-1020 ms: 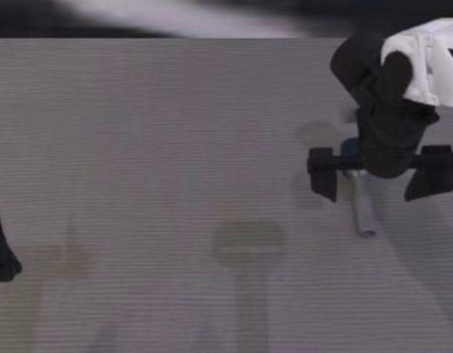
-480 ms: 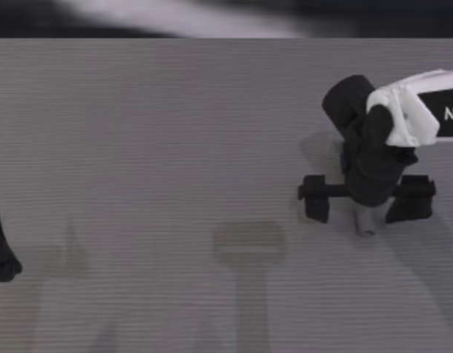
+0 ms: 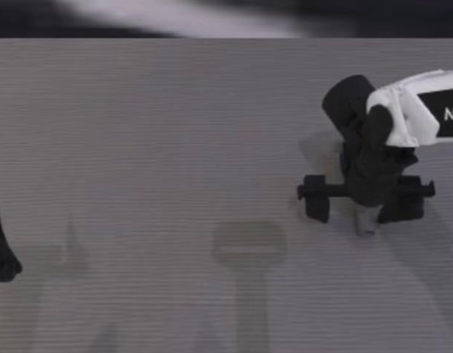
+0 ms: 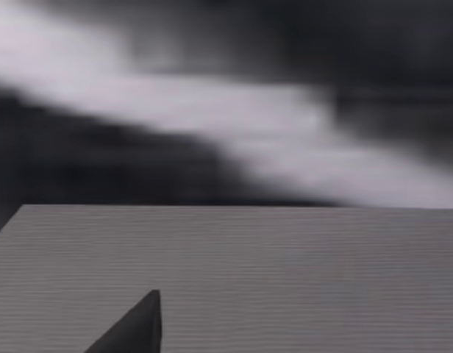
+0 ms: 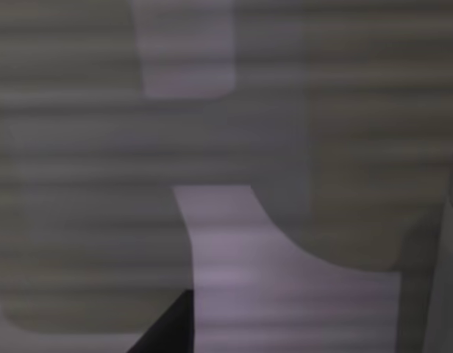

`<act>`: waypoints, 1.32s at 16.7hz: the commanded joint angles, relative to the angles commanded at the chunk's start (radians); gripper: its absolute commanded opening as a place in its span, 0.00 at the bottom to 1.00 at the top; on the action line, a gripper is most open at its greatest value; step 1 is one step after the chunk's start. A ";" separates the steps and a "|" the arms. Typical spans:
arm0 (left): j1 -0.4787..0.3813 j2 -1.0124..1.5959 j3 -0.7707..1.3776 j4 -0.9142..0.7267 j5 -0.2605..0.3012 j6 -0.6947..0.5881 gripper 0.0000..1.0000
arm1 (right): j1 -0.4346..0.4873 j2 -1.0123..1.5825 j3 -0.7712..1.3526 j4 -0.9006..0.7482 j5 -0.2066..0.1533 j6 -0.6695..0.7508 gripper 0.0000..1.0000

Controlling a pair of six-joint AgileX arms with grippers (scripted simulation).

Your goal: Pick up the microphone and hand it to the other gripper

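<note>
A flat grey tabletop with fine horizontal ribbing [image 3: 175, 132] spreads out beneath and to all sides of the right gripper, carrying soft dark shadows across its near part. Beyond the table's far edge, past the gripper, lies a dark blurred background crossed by a pale diagonal streak [image 3: 190, 18].

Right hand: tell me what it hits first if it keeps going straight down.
Most likely the microphone, whose handle shows between the fingers of the right hand; then the table. Height is unclear.
</note>
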 joint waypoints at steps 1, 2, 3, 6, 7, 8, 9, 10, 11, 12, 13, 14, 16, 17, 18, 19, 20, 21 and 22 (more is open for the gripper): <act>0.000 0.000 0.000 0.000 0.000 0.000 1.00 | 0.000 0.000 0.000 0.000 0.000 0.000 0.55; 0.000 0.000 0.000 0.000 0.000 0.000 1.00 | 0.000 0.000 0.000 0.000 0.000 0.000 0.47; 0.000 0.000 0.000 0.000 0.000 0.000 1.00 | 0.000 0.000 0.000 0.000 0.000 0.000 0.40; 0.000 0.000 0.000 0.000 0.000 0.000 1.00 | 0.000 0.000 0.000 0.000 0.000 0.000 0.17; 0.000 0.000 0.000 0.000 0.000 0.000 1.00 | 0.000 0.000 0.000 0.000 0.000 0.000 0.10; 0.000 0.000 0.000 0.000 0.000 0.000 1.00 | 0.000 0.000 0.000 0.000 0.000 0.000 0.02; 0.000 0.000 0.000 0.000 0.000 0.000 1.00 | 0.000 0.000 0.000 0.000 0.000 0.000 0.00; 0.000 0.000 0.000 0.000 0.000 0.000 1.00 | 0.000 0.000 0.000 0.000 0.000 0.000 0.00; 0.000 0.000 0.000 0.000 0.000 0.000 1.00 | 0.000 0.000 0.000 0.000 0.000 0.000 0.00; 0.000 0.000 0.000 0.000 0.000 0.000 1.00 | 0.000 0.000 0.000 0.000 0.000 0.000 0.00; 0.000 0.000 0.000 0.000 0.000 0.000 1.00 | 0.000 0.000 0.000 0.000 0.000 0.000 0.00; 0.000 0.000 0.000 0.000 0.000 0.000 1.00 | 0.000 0.000 0.000 0.000 0.000 0.000 0.00; 0.000 0.000 0.000 0.000 0.000 0.000 1.00 | 0.000 0.000 0.000 0.000 0.000 0.000 0.00; 0.000 0.000 0.000 0.000 0.000 0.000 1.00 | 0.010 -0.038 0.021 -0.008 -0.034 0.022 0.00; 0.000 0.000 0.000 0.000 0.000 0.000 1.00 | 0.010 -0.039 0.020 -0.007 -0.034 0.021 0.00; 0.000 0.000 0.000 0.000 0.000 0.000 1.00 | 0.010 -0.040 0.019 0.003 -0.038 0.017 0.00; 0.000 0.000 0.000 0.000 0.000 0.000 1.00 | 0.012 -0.041 0.015 0.024 -0.044 0.011 0.00; 0.000 0.000 0.000 0.000 0.000 0.000 1.00 | 0.013 -0.045 0.010 0.054 -0.053 0.001 0.00; 0.000 0.000 0.000 0.000 0.000 0.000 1.00 | 0.014 -0.051 0.002 0.095 -0.065 -0.012 0.00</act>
